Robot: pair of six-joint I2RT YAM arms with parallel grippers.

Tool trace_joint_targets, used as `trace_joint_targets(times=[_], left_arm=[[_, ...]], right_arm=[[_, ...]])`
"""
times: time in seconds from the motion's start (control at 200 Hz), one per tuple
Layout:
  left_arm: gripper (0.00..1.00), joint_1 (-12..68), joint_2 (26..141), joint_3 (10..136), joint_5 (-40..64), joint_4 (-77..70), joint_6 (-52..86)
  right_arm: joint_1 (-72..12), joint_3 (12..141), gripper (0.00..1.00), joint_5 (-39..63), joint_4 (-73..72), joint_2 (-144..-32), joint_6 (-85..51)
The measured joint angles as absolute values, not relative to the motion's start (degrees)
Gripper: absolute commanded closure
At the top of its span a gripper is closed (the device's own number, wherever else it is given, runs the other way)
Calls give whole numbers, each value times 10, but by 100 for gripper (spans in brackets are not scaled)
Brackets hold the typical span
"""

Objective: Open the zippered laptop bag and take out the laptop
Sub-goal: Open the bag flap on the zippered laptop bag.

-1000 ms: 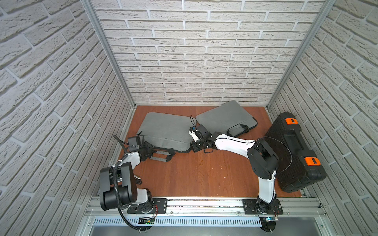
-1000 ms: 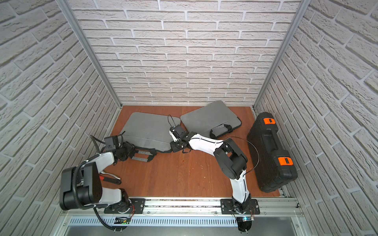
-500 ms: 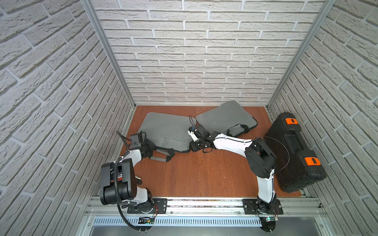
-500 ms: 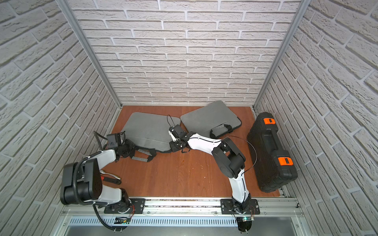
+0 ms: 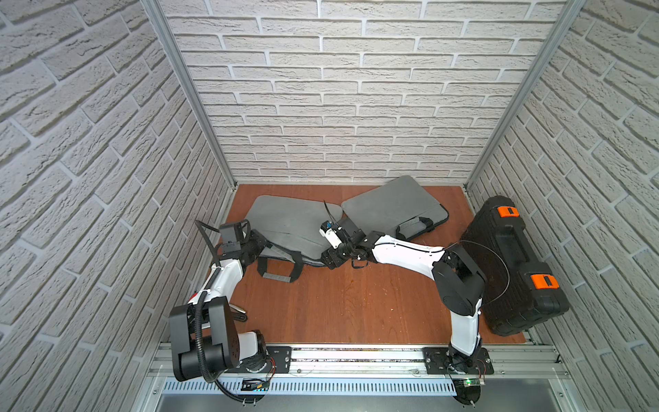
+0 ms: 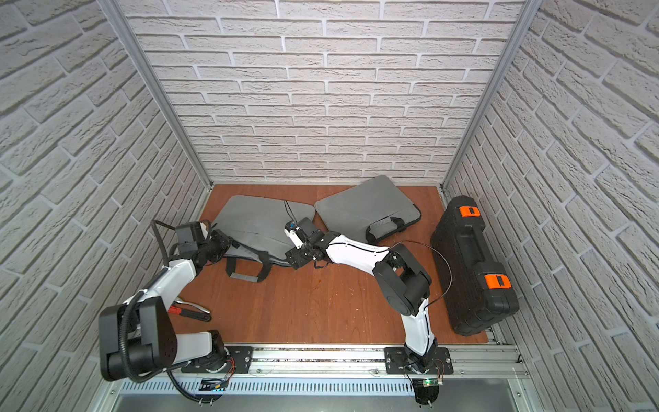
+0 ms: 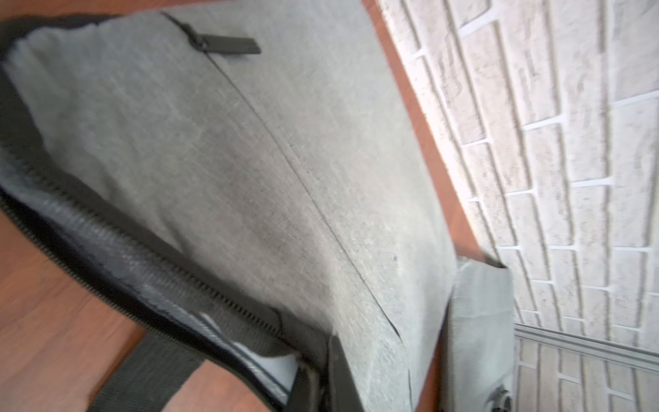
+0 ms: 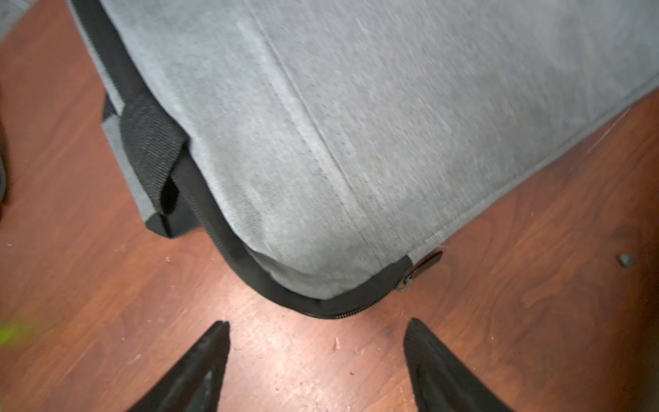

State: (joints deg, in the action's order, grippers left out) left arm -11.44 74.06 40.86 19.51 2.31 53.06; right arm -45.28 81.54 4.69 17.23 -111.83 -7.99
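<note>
Right wrist view shows the right claw [image 8: 315, 330] spread wide. Its two dark fingertips [image 8: 210, 349] hang over bare tabletop [image 8: 107, 285], just short of a rounded corner of the grey laptop bag [image 8: 392, 125], and touch nothing. A small zipper pull [image 8: 419, 269] sits at the end of the black zipper band on that corner.

In both top views the bag lies flat near the far left corner of the tabletop, and its strap handle [image 5: 280, 271] spills toward the near edge. The left claw [image 5: 265, 246] is at the bag's corner nearest the left edge, closed tight. In the left wrist view the zipper [image 7: 178, 269] there gapes open; whether fabric is pinched I cannot tell. A pale sliver [image 7: 278, 367] shows inside the gap, too blurred to name.

A second grey bag [image 5: 392, 210] lies by the far edge, just beside the first. A black case [image 5: 506, 264] with orange latches lies along the right edge.
</note>
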Motion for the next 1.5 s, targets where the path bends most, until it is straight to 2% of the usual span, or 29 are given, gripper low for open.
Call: trace_joint_targets(times=[0.2,0.49,0.765,1.0,1.08,1.165,1.265,1.34,1.42,1.495], left_arm=[[100,-115,740,437,218,28,556],[100,-115,740,476,245,31,577],[100,-120,740,478,257,31,587],[100,-129,740,478,269,31,592],[100,-130,740,480,272,31,593],[100,-132,740,484,275,31,594],[100,-133,740,485,276,31,596],[100,-135,739,485,279,30,598],[100,-137,738,485,280,30,599],[100,-139,738,485,280,29,600]], right_arm=[[-471,817,0,14,158,-1115,-9],[-493,869,0,-43,151,-1131,74],[-516,973,0,-96,165,-1233,113],[-525,995,0,-119,172,-1271,134],[-526,997,7,-138,169,-1275,138],[-528,1015,26,-160,169,-1286,141],[-527,1039,29,-187,153,-1304,144],[-526,1054,35,-203,149,-1317,148],[-525,1080,54,-218,151,-1336,153],[-522,1104,79,-229,154,-1353,152]])
